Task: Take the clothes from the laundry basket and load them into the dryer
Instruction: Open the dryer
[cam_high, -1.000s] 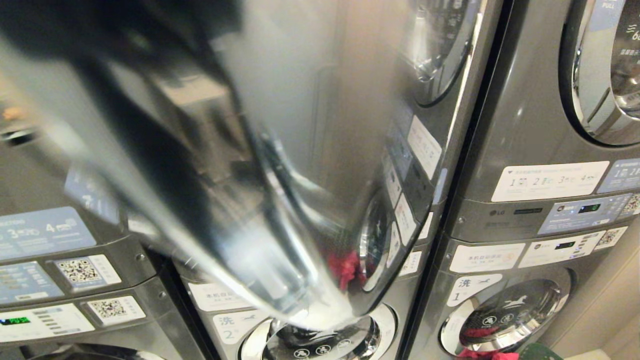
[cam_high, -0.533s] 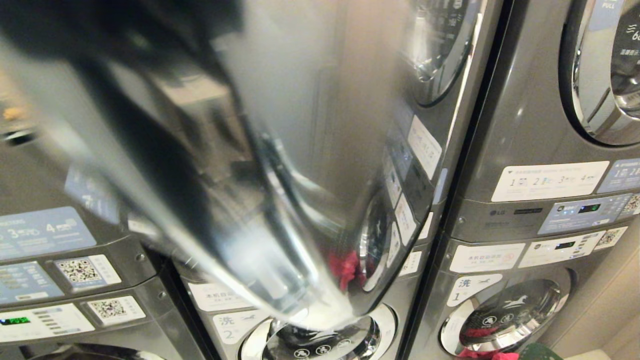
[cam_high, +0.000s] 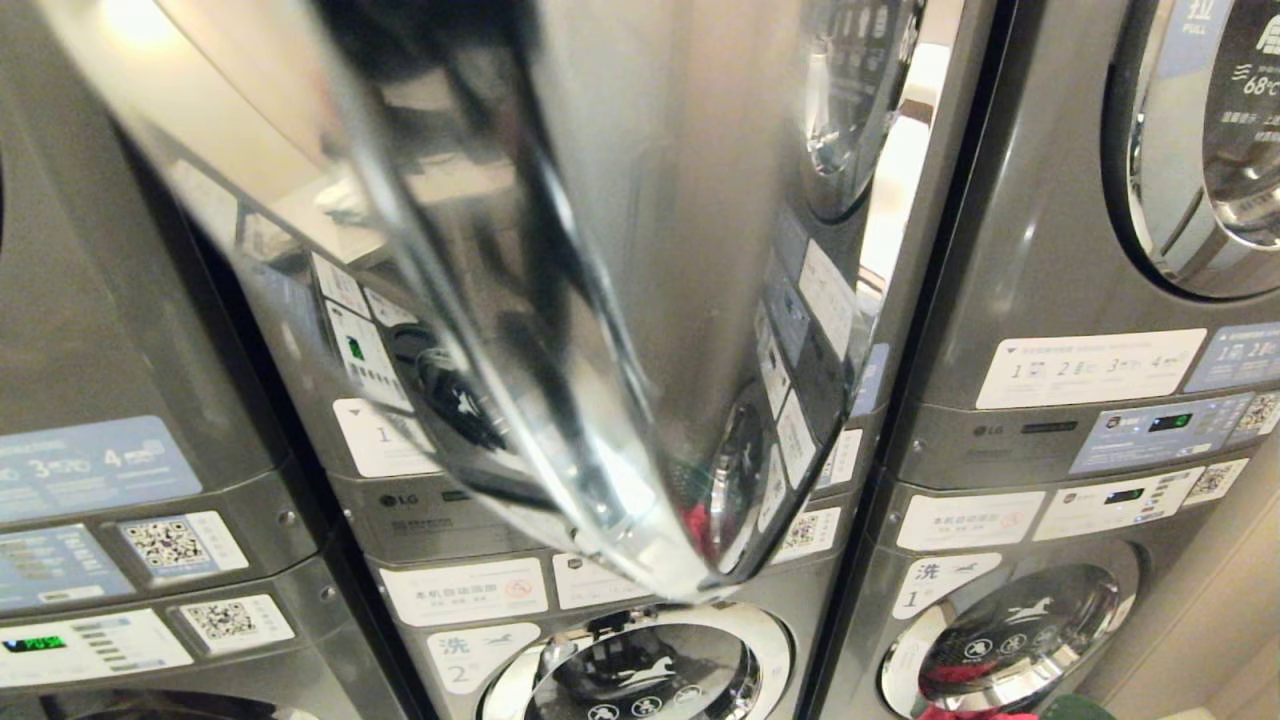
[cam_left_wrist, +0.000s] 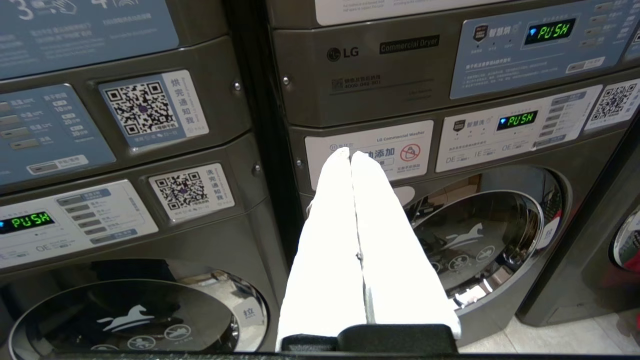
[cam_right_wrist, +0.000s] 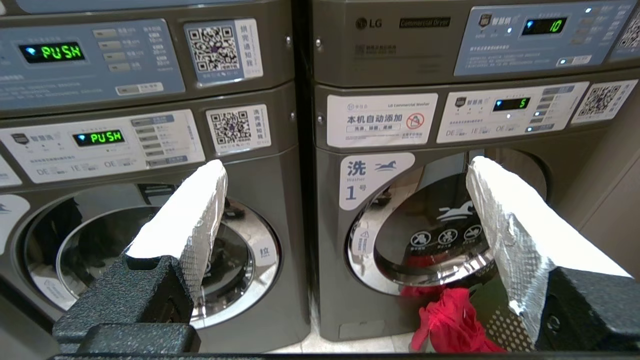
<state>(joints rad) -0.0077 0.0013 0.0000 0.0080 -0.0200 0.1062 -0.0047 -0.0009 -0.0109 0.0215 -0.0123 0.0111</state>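
Presently, field notes, laundry room.

Left claw (cam_left_wrist: 351, 153): shut, white fingers pressed together, holding nothing; parked facing the middle stack's panels, likely idle until needed.

Right claw (cam_right_wrist: 345, 180): spread wide, empty; held level before the two lower washer doors, probably readied for a grab at cloth.

Clothes (cam_right_wrist: 452, 320): red garment, crumpled and soft-looking, bunched low beneath the right claw's outer finger, against the foot of washer number one (cam_right_wrist: 425, 235).

Laundry basket (cam_right_wrist: 505, 327): only a dark perforated wall showing just beside the red cloth, close under that same finger; rest hidden.

Dryer door (cam_high: 600, 300): swung open toward the head camera, shiny, filling much of that view; open presumably to receive the load. Drum not visible.

Stage, as judged: nothing gripped yet; reach down toward the basket comes first.
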